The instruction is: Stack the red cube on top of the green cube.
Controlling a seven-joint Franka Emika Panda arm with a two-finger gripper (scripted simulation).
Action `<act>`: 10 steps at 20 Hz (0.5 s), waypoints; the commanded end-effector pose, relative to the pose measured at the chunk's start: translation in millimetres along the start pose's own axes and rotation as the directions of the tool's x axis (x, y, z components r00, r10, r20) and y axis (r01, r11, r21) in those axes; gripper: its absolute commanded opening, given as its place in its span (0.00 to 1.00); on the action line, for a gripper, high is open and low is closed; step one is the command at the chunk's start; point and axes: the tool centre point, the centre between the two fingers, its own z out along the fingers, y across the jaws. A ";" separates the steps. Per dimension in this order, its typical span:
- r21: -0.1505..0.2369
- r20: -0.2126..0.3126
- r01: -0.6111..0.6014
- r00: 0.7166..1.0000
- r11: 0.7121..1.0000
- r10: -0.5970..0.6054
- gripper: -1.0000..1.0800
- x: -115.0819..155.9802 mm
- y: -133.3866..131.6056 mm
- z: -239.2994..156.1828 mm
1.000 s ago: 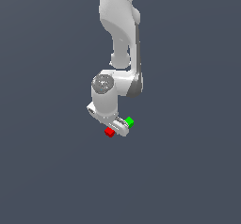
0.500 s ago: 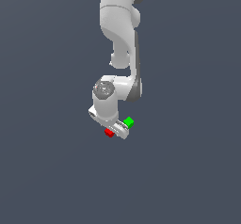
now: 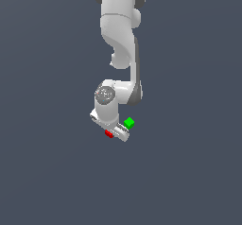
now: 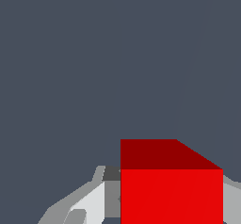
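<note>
In the exterior view the tiny red cube (image 3: 108,134) lies on the grey floor, mostly hidden under my gripper (image 3: 112,130). The tiny green cube (image 3: 129,122) lies on the floor just beside the hand, toward the exterior view's right, apart from the red one. In the wrist view the red cube (image 4: 172,190) fills the space between my fingers (image 4: 94,197), whose inner faces meet both of its sides with no gap. The gripper (image 4: 172,209) is shut on the red cube. The green cube is out of the wrist view.
The white arm (image 3: 120,35) reaches down from the top of the exterior view. Plain grey floor (image 3: 189,172) lies all around the two cubes.
The hand has sunk slightly over the red cube, so less of the cube shows. Neither cube has moved.
</note>
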 end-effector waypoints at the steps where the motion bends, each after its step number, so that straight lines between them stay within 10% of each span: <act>1: 0.000 -0.001 0.000 1.000 1.000 0.000 0.00 0.4 -0.1 0.1; 10: 0.000 0.000 0.000 1.000 1.000 0.000 0.00 0.1 -0.3 -1.1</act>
